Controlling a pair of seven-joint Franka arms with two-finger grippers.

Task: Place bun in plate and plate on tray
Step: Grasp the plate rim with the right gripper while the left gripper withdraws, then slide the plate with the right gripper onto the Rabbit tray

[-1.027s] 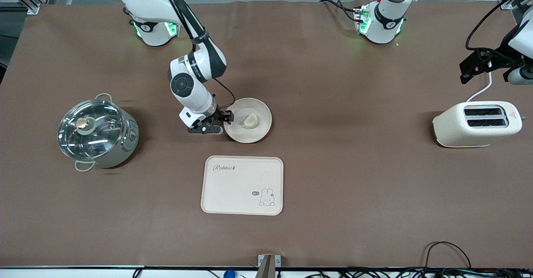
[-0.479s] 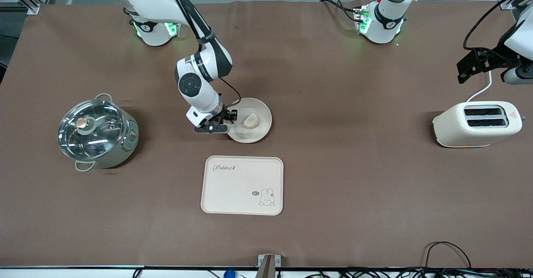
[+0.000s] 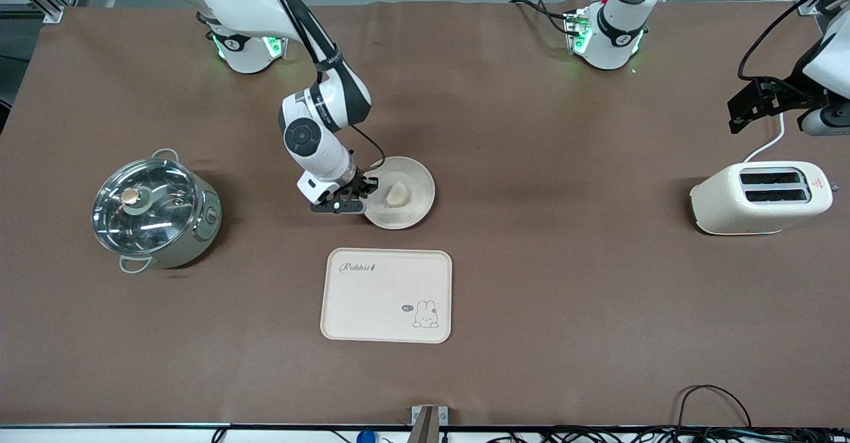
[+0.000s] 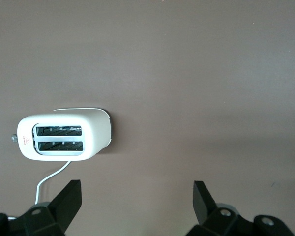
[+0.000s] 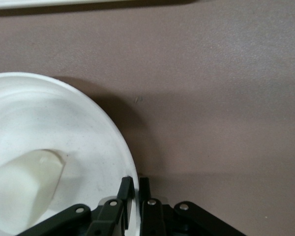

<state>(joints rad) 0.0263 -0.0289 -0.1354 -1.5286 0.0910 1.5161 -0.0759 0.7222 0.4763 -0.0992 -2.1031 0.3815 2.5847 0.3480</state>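
Okay, one bun [image 3: 396, 194] sat in the one plate [image 3: 415, 210], a little off centre toward the right arm's end, and nothing else was in that dish. In my right wrist view the bun [image 5: 22, 184] showed as a pale lump inside the plate [image 5: 96, 132]. I had the right gripper [image 3: 362, 194] down at the plate's rim on the side toward the right arm's end, fingers [image 5: 125, 189] pinched together on the rim, one inside the lip and one outside, so it was clamped on the plate. The plate rested on the table [image 3: 531, 283], not on the tray. One tray [image 3: 386, 295] lay flat nearer the front camera than the plate, apart from it, with nothing in it, only the Rabbit lettering and the rabbit drawing. One lidded pot [image 3: 154, 210] stood toward the right arm's end; through the glass lid I could not tell its contents. One toaster [image 3: 762, 198] stood toward the left arm's end, two slots, both looked unloaded. The left gripper [image 3: 757, 103] waited in the air over bare table by the toaster, and the left wrist view showed its fingers [image 4: 69, 199] spread wide, holding nothing. Counts: two arms, one of each item.
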